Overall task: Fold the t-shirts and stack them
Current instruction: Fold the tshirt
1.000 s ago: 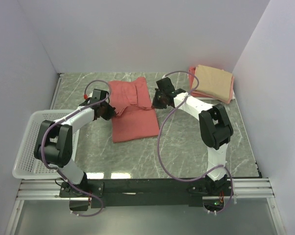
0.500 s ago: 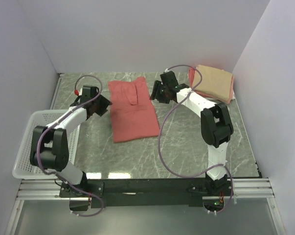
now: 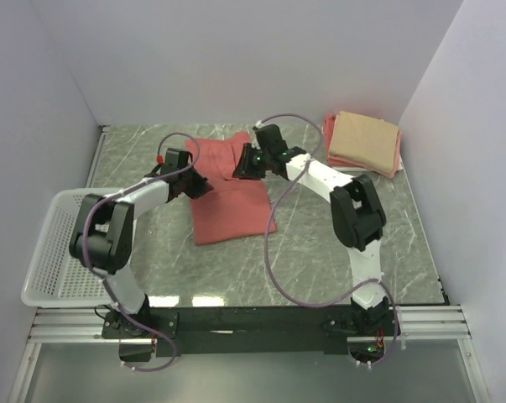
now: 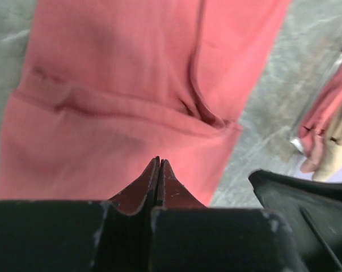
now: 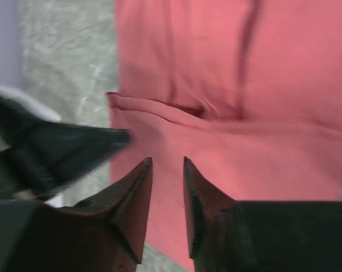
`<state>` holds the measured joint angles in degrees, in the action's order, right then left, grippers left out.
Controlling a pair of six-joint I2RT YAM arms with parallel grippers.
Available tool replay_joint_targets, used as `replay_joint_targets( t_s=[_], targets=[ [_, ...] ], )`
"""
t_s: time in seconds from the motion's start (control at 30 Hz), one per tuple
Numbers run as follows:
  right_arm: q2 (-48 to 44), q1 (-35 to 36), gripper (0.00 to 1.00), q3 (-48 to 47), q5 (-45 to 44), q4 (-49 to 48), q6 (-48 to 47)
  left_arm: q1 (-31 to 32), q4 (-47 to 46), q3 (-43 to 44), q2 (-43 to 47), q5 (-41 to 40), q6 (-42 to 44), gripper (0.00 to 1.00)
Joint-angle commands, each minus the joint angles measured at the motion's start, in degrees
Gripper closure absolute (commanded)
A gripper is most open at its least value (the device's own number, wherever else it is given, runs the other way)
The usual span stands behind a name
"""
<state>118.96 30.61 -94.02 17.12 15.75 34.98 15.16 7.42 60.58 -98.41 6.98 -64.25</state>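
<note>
Left tool [image 4: 159, 162] is pinched fully shut, tips pressed together with no cloth visible between them. It sits low over the left edge of the salmon-red t-shirt [image 3: 232, 210]. Right tool [image 5: 166, 161] is over the same shirt from the other side, nearer the far end. Its jaws are only a narrow slit apart with nothing in the gap, so neither one has hold of the fabric as far as I can see.

The red shirt lies flat mid-bench as a long rectangle, with a raised fold line running across it between the two tools. Over in the far right corner of the bench [image 3: 404, 243] a folded tan t-shirt [image 3: 366, 141] sits on top of a pink one [image 3: 329, 134], well apart from the red one. White mesh basket [image 3: 49, 252] is on the left edge, beside the left arm.
</note>
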Motion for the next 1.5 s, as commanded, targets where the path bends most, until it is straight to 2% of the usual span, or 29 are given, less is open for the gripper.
replay_joint_targets(
  t_s=[0.0,0.03,0.23,0.47,0.57,0.7,0.87,1.23,1.47],
  targets=[
    [6.09,-0.2,0.67,-4.94,8.09,-5.37,2.63,0.05,-3.29,4.72,-4.93,4.87,-0.97,0.99],
    [7.33,-0.2,0.68,-6.77,10.97,-5.9,3.59,-0.04,-3.38,5.16,-5.82,5.23,-1.05,0.99],
    [14.28,-0.38,0.79,-11.45,14.95,-8.1,5.62,-0.65,-3.73,7.19,-9.95,4.09,-0.7,0.99],
    [19.03,-1.61,0.8,-12.42,12.06,-6.7,5.71,-1.97,-0.74,7.63,-13.56,1.28,-1.58,0.99],
    [19.73,-1.96,0.81,-12.33,8.28,-4.07,6.15,-2.06,-0.57,6.93,-14.35,0.93,-1.84,0.99],
    [18.33,-1.96,0.81,-8.39,6.69,-6.42,8.69,-2.06,0.14,6.05,-14.88,-0.83,-2.72,0.99],
    [16.75,-1.87,0.82,-3.11,9.15,-9.77,11.07,-1.45,-0.3,2.8,-14.09,-0.83,-3.43,0.99],
    [7.43,-0.73,0.83,13.32,10.56,-17.85,14.76,1.1,-1.79,-5.64,-6.63,-1.27,-3.34,0.99],
    [1.2,0.76,0.83,23.96,9.86,-22.24,15.47,4.0,-3.9,-15.12,0.67,-1.62,-4.48,0.99]
  ],
)
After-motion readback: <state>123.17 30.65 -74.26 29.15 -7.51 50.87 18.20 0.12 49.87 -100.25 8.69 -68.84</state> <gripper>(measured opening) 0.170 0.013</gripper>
